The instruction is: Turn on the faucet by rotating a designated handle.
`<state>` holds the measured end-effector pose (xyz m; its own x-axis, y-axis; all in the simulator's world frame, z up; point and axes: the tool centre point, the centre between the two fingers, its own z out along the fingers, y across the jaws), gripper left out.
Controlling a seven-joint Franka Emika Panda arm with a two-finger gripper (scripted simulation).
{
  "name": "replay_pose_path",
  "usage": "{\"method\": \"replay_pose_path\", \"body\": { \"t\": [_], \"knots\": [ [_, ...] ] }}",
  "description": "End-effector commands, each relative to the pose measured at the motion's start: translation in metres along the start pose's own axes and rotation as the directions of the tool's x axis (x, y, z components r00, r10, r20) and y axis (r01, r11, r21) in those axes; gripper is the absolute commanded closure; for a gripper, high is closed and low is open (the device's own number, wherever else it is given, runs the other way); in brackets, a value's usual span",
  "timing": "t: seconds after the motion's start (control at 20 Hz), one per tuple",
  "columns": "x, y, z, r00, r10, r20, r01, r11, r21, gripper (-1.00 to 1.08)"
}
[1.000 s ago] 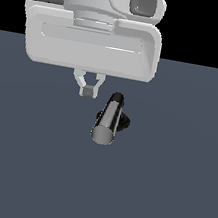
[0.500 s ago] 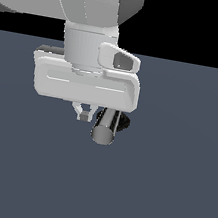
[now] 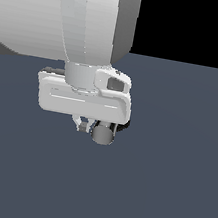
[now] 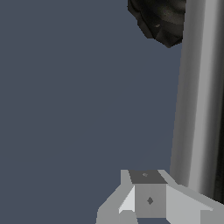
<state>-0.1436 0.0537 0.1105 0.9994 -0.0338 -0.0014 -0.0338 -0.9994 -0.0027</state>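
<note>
Dark blue-grey tabletop (image 3: pixel 167 192) fills the scene under a black backdrop. Since a second ago the claw (image 3: pixel 84 125) has dropped from hovering apart to sit right against the handle (image 3: pixel 103 134) of the faucet (image 4: pixel 159 19), likely ready to push. Its fingers are closed together. No writing shows.

- The white tool (image 3: pixel 81 124) hangs low over the dark table (image 3: pixel 169 182), its body covering most of the faucet (image 3: pixel 122 128).
- The grey handle (image 3: pixel 103 134) shows its round end just beside the tool's fingertips.
</note>
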Motion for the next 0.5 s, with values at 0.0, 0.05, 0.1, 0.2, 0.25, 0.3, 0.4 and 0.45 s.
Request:
{"method": "replay_pose_path", "body": {
  "t": [0.0, 0.05, 0.1, 0.2, 0.25, 0.3, 0.4, 0.45],
  "knots": [
    [0.0027, -0.0007, 0.0057, 1.000, 0.000, -0.001, 0.000, 1.000, 0.000, 1.08],
    [0.0034, -0.0008, 0.0072, 1.000, 0.001, -0.001, -0.001, 1.000, -0.001, 1.08],
    [0.0039, -0.0009, 0.0083, 1.000, 0.001, -0.001, -0.001, 1.000, -0.001, 1.08],
    [0.0048, -0.0009, 0.0095, 1.000, 0.001, -0.001, -0.001, 1.000, -0.002, 1.08],
    [0.0050, -0.0008, 0.0096, 1.000, 0.001, -0.001, -0.001, 1.000, -0.002, 1.08],
    [0.0051, -0.0008, 0.0096, 1.000, 0.001, -0.001, -0.001, 1.000, -0.002, 1.08],
    [0.0051, -0.0008, 0.0096, 1.000, 0.001, -0.001, -0.001, 1.000, -0.002, 1.08],
    [0.0051, -0.0008, 0.0096, 1.000, 0.001, -0.001, -0.001, 1.000, -0.002, 1.08]
  ]
}}
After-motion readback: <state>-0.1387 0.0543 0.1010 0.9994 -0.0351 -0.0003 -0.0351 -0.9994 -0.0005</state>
